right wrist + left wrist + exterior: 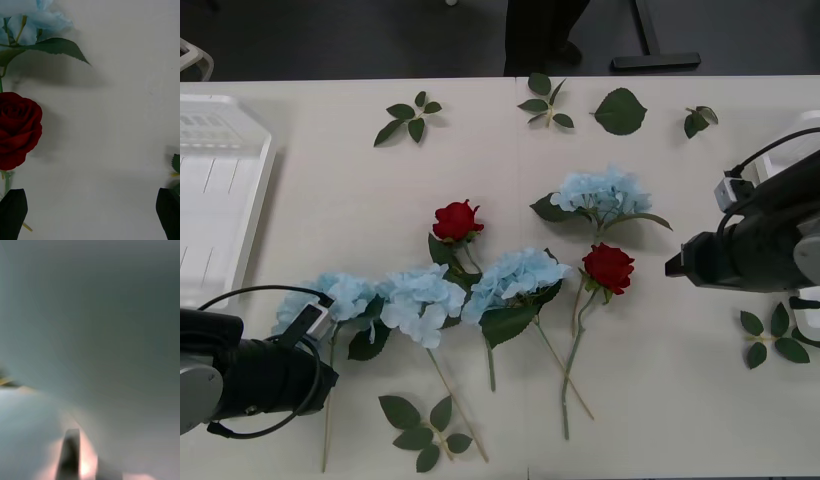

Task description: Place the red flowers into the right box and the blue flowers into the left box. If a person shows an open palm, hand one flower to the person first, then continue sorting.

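Roses and hydrangeas lie loose on the desk (360, 200).
Front view: two red flowers (457, 221) and four blue flowers (515, 278) mid-desk, left box (220, 200) far left. Right wrist view: the right pincer (90, 213) is released (fingers wide apart) beside a rose. Left wrist view: blurred; left pincer state unclear.

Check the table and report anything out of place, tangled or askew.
Three blue flowers lie bunched mid-table with blooms touching, so lifting one may drag another. The right-hand red rose lies with its stem crossing a blue flower's stem. Loose leaf sprigs are scattered about. The open right pincer sits beside that rose.
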Robot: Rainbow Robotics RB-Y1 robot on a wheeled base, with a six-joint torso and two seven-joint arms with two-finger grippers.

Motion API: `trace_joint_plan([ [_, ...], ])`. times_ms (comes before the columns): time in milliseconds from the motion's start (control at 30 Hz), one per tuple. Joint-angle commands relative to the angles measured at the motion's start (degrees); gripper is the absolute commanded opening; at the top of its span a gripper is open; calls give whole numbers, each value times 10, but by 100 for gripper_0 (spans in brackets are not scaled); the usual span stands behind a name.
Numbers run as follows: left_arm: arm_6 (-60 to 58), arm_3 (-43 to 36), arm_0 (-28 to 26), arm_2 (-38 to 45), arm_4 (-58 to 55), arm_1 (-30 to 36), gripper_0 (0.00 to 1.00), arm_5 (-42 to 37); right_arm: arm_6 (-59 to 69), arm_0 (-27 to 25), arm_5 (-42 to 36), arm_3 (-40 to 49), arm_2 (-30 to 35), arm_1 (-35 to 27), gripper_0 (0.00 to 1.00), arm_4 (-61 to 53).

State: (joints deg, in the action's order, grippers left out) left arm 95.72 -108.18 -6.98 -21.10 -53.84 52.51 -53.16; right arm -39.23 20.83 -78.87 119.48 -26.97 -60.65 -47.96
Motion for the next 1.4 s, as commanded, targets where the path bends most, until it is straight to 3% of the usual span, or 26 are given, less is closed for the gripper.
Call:
trace_joint_plan([
  [33,-56,-1,18,-8,8,-11,0,7,73,-8,-7,22,-53,68,100,103],
  [267,-55,-25,29,13,9,11,0,8,164,-8,-23,8,-110,157,100,218],
  [433,-56,-77,31,62,-9,68,0,-5,207,-8,-36,1,-134,197,100,267],
  [700,-65,-179,35,240,-25,158,0,-144,220,-4,-37,-50,-149,246,100,310],
  [900,-52,-121,132,283,-98,172,0,-260,212,5,-37,-85,-150,277,100,318],
  [1100,-22,-59,142,245,-132,169,0,-230,201,20,-37,-118,-154,304,100,326],
  [1133,-12,-55,141,240,-132,169,9,-222,199,22,-37,-123,-156,308,100,328],
  [1167,-6,-52,141,236,-132,169,39,-215,198,24,-37,-128,-157,310,100,330],
  [1200,-5,-50,141,231,-132,169,80,-210,196,26,-37,-134,-157,315,100,333],
  [1233,-5,-51,141,228,-133,169,100,-207,194,29,-37,-141,-159,317,100,333],
  [1400,-5,-59,133,219,-136,169,100,-205,189,38,-37,-158,-165,328,100,338],
])
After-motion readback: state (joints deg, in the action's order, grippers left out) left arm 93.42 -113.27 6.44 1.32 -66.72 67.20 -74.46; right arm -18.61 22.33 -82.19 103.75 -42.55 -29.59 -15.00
